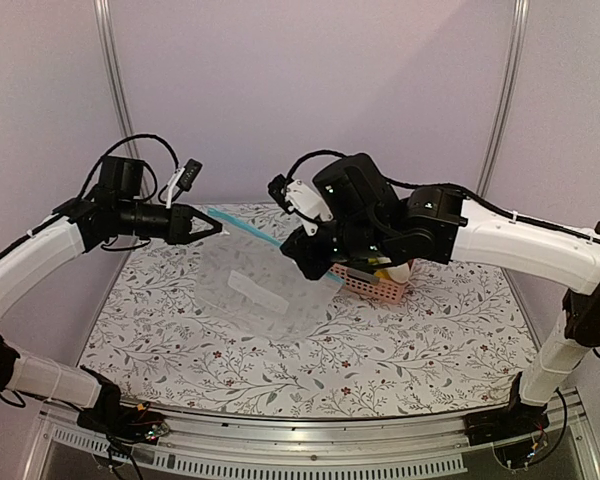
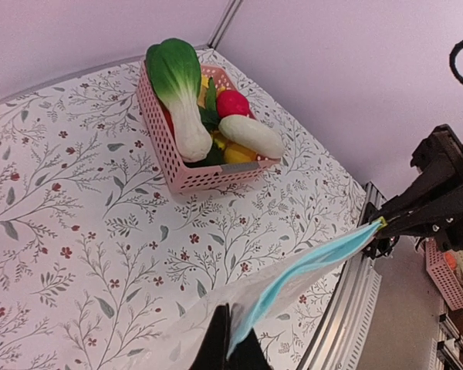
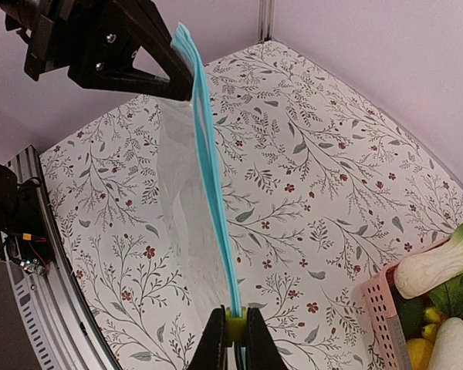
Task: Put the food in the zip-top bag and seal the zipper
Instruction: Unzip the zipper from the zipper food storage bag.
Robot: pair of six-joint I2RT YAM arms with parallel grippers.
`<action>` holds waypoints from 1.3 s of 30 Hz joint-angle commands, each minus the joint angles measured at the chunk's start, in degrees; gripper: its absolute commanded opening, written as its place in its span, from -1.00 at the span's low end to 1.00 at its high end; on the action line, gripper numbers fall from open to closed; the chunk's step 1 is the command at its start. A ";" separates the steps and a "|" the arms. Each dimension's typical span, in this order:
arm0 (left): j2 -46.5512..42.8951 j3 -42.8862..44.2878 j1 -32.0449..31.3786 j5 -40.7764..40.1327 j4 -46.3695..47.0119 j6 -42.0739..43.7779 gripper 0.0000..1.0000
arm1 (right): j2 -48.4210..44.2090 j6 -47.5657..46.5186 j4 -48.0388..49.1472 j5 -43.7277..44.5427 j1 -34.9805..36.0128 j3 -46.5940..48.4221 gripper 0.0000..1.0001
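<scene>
The clear zip-top bag (image 1: pixel 242 285) hangs above the table between my two grippers. Its light-blue zipper (image 1: pixel 245 229) is stretched taut between them. My left gripper (image 1: pixel 218 228) is shut on one end of the zipper (image 2: pixel 309 266). My right gripper (image 3: pixel 235 333) is shut on the yellow slider (image 3: pixel 235 324) on the zipper (image 3: pixel 208 154). The bag looks empty. The food lies in the pink basket (image 2: pixel 193 179): a bok choy (image 2: pixel 181 92), a red-pink fruit (image 2: pixel 231 102) and a long white piece (image 2: pixel 251 135). No pale peach-orange fruit is distinct.
The pink basket (image 1: pixel 375 285) stands at the back right of the flowered table, behind my right arm. It also shows at the lower right of the right wrist view (image 3: pixel 378 308). The table's metal front rail (image 2: pixel 355 308) runs well in front of the bag.
</scene>
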 commanded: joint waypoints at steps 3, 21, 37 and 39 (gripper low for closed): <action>-0.72 -1.52 5.25 -6.05 1.57 -1.68 -1.00 | -4.44 1.51 -3.40 2.30 -1.18 -2.89 -1.00; -2.98 -2.31 10.98 -9.26 2.06 -2.37 -1.00 | -8.01 2.39 -3.64 3.21 -2.81 -6.49 -1.00; -2.41 -2.44 11.37 -0.93 3.03 -1.39 -1.00 | -8.22 2.83 -3.39 0.37 -2.92 -7.13 -0.87; -2.37 -2.28 9.74 2.13 3.14 -0.23 -1.00 | -8.12 2.87 -2.86 -1.48 -2.93 -7.13 -0.65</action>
